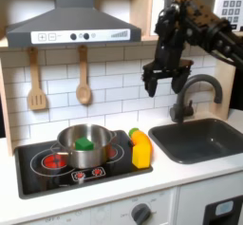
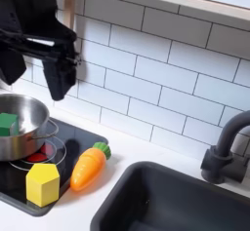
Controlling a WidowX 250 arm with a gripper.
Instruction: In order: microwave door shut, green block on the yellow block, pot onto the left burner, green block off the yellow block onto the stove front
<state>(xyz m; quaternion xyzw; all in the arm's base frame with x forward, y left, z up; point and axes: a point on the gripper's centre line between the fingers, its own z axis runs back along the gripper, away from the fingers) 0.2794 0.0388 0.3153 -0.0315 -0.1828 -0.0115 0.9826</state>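
Hovering high at the first exterior view's upper right, my gripper [image 1: 166, 80] hangs with jaws spread, empty; I'd descend straight over the green block [image 1: 84, 144] inside the pot [image 1: 65, 140], frame's lower left.

Green block [image 2: 8, 124] inside steel pot [image 2: 24, 137] on burner; yellow block [image 2: 42, 184] upright beside pot.

shiny steel pot [image 1: 84, 140], glossy black cooktop [image 1: 38, 168], wooden spoon [image 1: 84, 80]
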